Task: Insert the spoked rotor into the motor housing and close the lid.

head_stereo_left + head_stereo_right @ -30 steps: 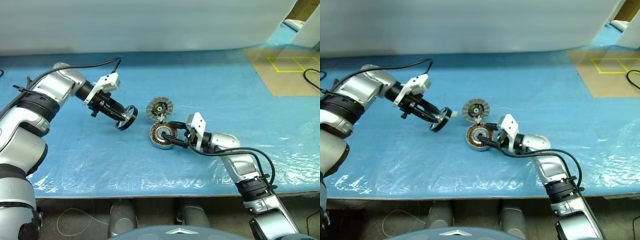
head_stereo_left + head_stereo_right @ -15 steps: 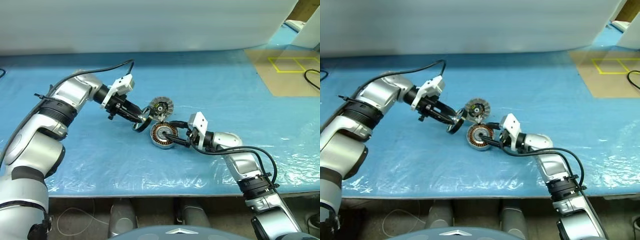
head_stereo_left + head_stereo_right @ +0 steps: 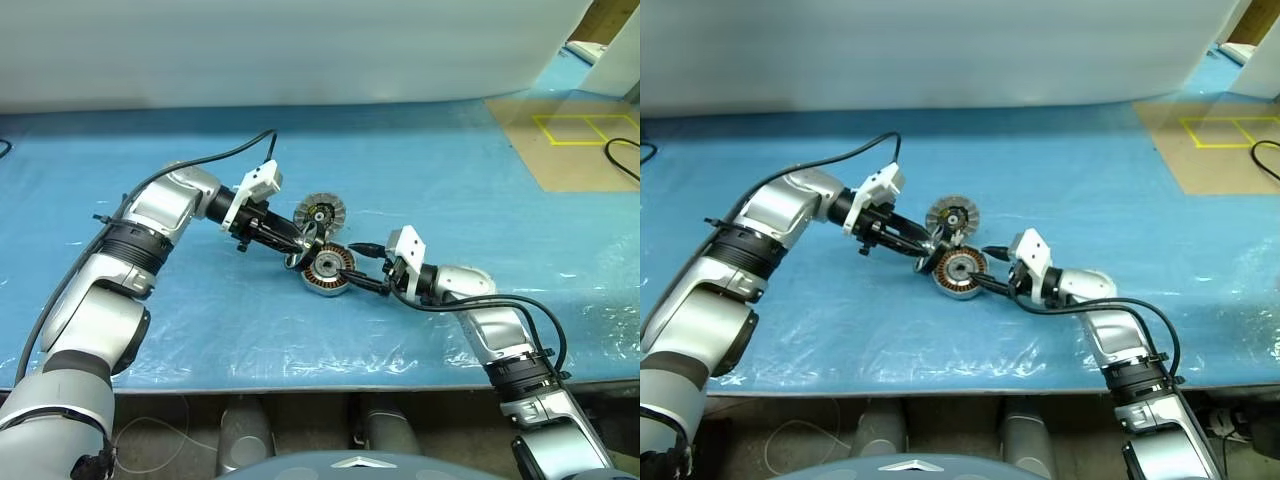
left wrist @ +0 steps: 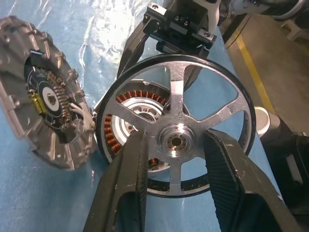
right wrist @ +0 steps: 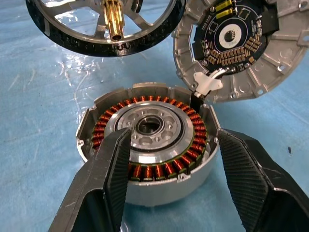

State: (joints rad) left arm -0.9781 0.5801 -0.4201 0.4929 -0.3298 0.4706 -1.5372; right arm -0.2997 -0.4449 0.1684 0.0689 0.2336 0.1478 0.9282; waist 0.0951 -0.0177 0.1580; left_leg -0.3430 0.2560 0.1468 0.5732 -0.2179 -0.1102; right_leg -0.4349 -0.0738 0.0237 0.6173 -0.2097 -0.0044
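Note:
The spoked rotor (image 4: 176, 140), a dark ring with silver spokes and a brass shaft, hangs tilted just above the far-left rim of the motor housing (image 3: 328, 272). My left gripper (image 3: 296, 241) is shut on the rotor, one finger on each side of its hub. The housing lies on the blue sheet with its copper windings (image 5: 145, 171) facing up. The lid (image 3: 320, 212) stands tilted behind the housing, circuit-board face showing. My right gripper (image 3: 352, 265) is open at the housing's right side, one fingertip over the rim and the other beside the wall.
The blue plastic-covered table (image 3: 200, 330) has its front edge near me (image 3: 300, 385). A brown board with yellow tape (image 3: 570, 140) lies at the far right. A white panel (image 3: 300, 50) closes off the back.
My left gripper has carried the rotor to the right, from well left of the housing to just above its rim. The right gripper and the housing have hardly moved.

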